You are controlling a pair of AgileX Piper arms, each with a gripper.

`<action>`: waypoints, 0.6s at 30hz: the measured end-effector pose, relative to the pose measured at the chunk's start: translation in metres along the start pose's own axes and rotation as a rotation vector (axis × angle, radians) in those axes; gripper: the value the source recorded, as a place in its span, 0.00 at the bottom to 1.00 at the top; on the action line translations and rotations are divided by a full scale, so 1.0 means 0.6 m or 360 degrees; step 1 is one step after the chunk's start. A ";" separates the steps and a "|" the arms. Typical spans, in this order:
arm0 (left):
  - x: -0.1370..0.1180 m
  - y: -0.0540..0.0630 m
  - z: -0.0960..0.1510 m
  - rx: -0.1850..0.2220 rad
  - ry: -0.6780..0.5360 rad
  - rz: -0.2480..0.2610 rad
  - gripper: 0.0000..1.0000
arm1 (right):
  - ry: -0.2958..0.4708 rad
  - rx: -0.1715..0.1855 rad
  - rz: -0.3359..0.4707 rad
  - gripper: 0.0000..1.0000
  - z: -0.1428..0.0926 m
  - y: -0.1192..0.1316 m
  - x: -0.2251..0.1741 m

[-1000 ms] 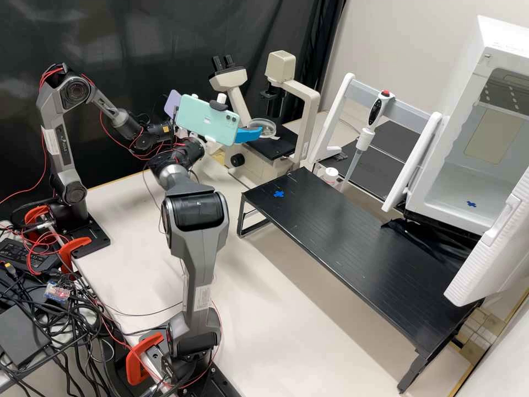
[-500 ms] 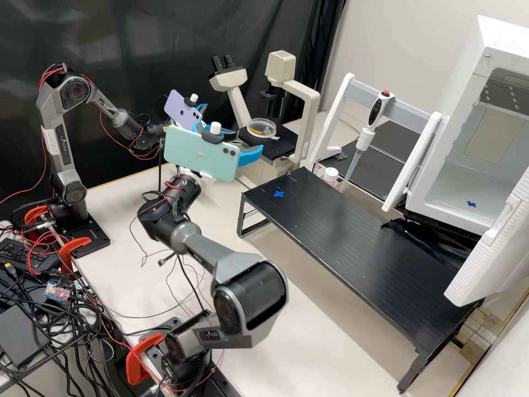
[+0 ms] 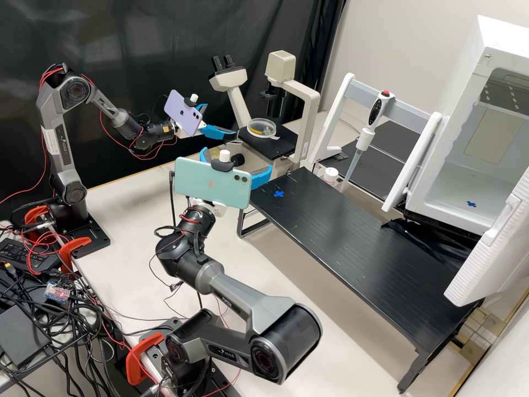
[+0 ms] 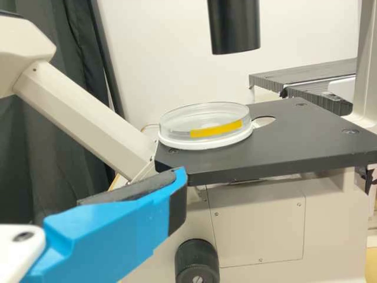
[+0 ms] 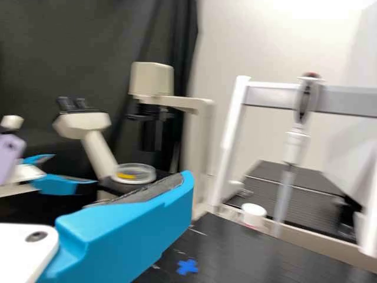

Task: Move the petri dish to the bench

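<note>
The clear petri dish with a yellow strip lies flat on the black microscope stage. My left gripper, under the purple phone, stands open left of the stage, apart from the dish. My right gripper, behind the green phone, is open and nearer, between the stage and the black bench. In the left wrist view, a finger of the left gripper is near the stage edge, below the dish. In the right wrist view, the right gripper shows one finger near the bench's blue cross.
The microscope's arm rises beside the stage. A pipette hangs on a white-framed rack behind the bench, with a small white-capped container near its foot. An open white cabinet stands at the right.
My right gripper has drawn back from beside the dish, toward the near side, its arm folding in. The left gripper has come into clear sight; its arm looks unmoved.
</note>
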 end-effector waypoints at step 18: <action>0.000 0.000 0.000 0.0000 0.0000 0.0000 1.00 | -0.0683 -0.0241 0.0340 1.00 0.171 -0.070 0.147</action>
